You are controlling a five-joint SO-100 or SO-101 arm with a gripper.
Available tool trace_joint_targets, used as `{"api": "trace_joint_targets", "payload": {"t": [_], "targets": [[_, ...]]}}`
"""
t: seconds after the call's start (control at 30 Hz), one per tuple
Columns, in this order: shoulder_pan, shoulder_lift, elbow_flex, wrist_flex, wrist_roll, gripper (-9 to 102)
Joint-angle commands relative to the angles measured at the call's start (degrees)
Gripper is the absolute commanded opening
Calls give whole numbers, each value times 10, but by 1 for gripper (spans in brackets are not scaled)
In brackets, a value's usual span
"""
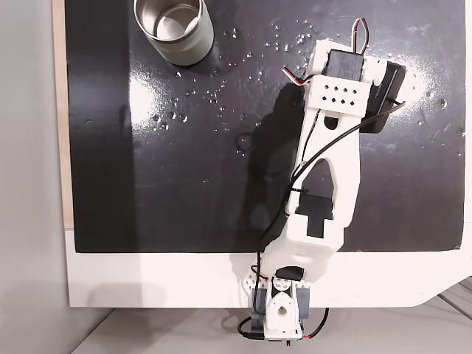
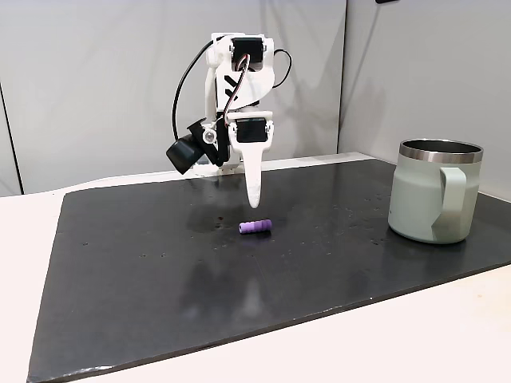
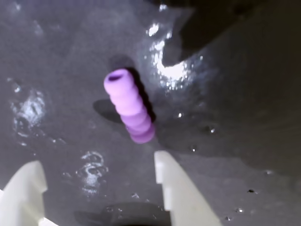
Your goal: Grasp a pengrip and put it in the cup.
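- Both white fingers point(image 3: 28, 188) stand apart in the wrist view, one at the lower left edge and one at lower centre, with bare mat between them; nothing is held.
- Just beyond the fingertips lies the pengrip point(image 3: 129, 106), a short ribbed purple tube on its side, its open end turned up-left in the wrist view and its far end close to the right-hand finger's tip, not touching it.
- Seen from a fixed view at table height, the pengrip point(image 2: 256, 227) rests on the black mat point(image 2: 160, 279) directly under the gripper point(image 2: 255, 199), which points straight down and hangs a little above it.
- Water droplets point(image 3: 169, 70) glisten on the mat around the tube.
- Well apart from the pengrip stands the cup point(image 2: 433, 191), upright on the mat at the right of that fixed view, pale grey-green outside with a handle and a steel rim.
- From a fixed view above, the cup point(image 1: 174, 28) sits at the top edge, and the white arm point(image 1: 324, 177) reaches up from the bottom, covering the spot where the tube lies.
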Motion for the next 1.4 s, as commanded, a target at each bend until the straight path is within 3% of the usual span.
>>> {"api": "trace_joint_targets", "payload": {"t": [0.0,0.9,1.27,1.37], "targets": [[4,0,-40,5,5,24],[5,-156,-167,56,10,21],[9,-169,-176,62,14,0],[10,-169,-177,64,14,0]]}}
